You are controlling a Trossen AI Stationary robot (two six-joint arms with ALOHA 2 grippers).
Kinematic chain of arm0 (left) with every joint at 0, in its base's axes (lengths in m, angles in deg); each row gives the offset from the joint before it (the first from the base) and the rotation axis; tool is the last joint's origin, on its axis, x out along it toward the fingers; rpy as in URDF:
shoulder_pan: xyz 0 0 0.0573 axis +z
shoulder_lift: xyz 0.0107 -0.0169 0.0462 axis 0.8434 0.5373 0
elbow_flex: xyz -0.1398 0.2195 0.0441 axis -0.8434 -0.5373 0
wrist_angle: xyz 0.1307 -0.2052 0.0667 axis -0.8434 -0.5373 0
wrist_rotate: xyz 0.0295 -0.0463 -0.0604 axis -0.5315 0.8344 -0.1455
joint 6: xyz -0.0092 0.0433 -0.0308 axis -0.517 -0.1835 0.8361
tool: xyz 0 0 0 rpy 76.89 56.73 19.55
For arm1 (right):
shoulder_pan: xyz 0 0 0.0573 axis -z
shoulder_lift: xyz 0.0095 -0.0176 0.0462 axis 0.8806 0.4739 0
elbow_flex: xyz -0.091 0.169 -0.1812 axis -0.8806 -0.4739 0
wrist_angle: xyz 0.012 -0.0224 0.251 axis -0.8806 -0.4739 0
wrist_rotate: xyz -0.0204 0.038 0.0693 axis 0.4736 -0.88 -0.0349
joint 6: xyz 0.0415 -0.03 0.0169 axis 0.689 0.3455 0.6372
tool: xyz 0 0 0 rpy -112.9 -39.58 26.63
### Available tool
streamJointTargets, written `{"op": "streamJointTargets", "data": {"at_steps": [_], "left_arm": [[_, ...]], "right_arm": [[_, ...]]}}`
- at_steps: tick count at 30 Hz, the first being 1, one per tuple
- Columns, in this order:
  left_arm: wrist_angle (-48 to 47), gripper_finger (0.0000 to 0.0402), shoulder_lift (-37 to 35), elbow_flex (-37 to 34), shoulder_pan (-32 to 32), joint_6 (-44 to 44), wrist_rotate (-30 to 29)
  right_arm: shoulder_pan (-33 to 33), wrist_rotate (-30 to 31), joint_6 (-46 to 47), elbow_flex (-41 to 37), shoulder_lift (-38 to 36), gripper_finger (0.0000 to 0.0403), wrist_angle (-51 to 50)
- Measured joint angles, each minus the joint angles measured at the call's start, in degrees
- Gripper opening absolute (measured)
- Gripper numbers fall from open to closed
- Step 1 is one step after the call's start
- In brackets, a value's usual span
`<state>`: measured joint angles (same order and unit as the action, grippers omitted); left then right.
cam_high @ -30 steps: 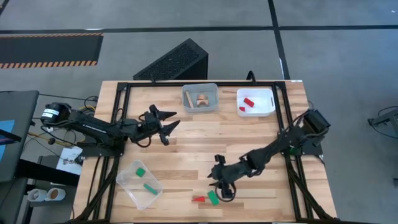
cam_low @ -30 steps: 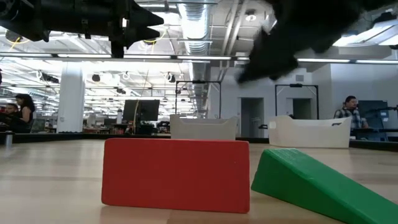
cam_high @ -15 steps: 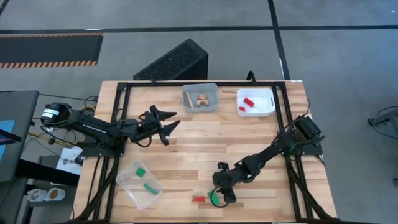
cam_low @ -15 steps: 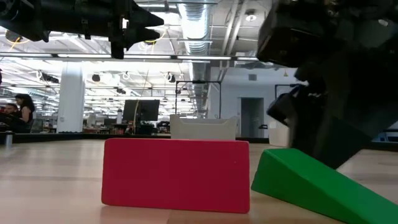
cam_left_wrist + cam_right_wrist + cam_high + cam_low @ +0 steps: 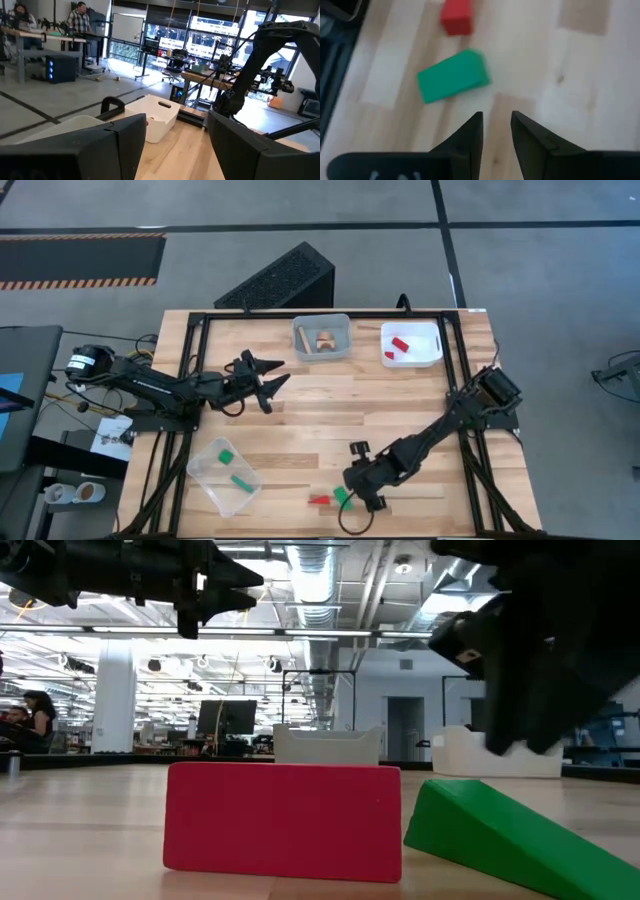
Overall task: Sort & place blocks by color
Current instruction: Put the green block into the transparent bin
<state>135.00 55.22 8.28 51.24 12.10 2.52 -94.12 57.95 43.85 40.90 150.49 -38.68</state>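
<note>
Right gripper (image 5: 362, 498) low in the frame's lower centre of the high view, just beside a green block (image 5: 342, 496) and a red block (image 5: 320, 501) lying loose on the bench (image 5: 320, 415). Wrist view: its fingers (image 5: 470, 135) nearly pressed together, a narrow gap between, pinching nothing; green block (image 5: 452, 75) and red block (image 5: 456, 17) lie ahead of them, apart from the tips.

Low view: red block (image 5: 283, 821) flat on the bench, green wedge-shaped block (image 5: 500, 835) just right of it, dark arm above.

Left gripper (image 5: 268, 381) hangs over the bench left of centre, fingers spread, empty.

Bins in the high view: lower-left bin (image 5: 207, 478) holds two green blocks (image 5: 226, 455); top-centre bin (image 5: 340, 325) holds light wood blocks (image 5: 324, 340); top-right bin (image 5: 432, 332) holds red blocks (image 5: 400, 344).
</note>
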Motion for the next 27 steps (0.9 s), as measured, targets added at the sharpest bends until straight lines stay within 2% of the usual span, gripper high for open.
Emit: {"op": "streamJointTargets", "data": {"at_steps": [4, 9, 19, 23, 27], "left_arm": [[-1.03, 0.0201, 0.0, 0.0, 0.0, 0.93, 0.0], [-1.29, 0.0201, 0.0, 0.0, 0.0, 0.95, 0.01], [-1.4, 0.0201, 0.0, 0.0, 0.28, -0.1, -1.4], [-1.41, 0.0201, 0.0, 0.0, 0.28, 0.42, -0.47], [-1.41, 0.0201, 0.0, 0.0, 0.28, 0.38, -0.61]], "right_arm": [[0.35, 2.41, -0.36, 0.69, 0.02, 0.0121, 1.33], [0.6, 2.88, -7.81, 1.82, 0.0, 0.0121, 10.46], [3.67, 2.81, -15.61, 1.8, 0.02, 0.012, 12.19], [5.56, 3.2, -14.46, 1.8, 0.02, 0.012, 12.79], [8.19, 6.98, -4.21, 1.8, 0.02, 0.012, 14.68]]}}
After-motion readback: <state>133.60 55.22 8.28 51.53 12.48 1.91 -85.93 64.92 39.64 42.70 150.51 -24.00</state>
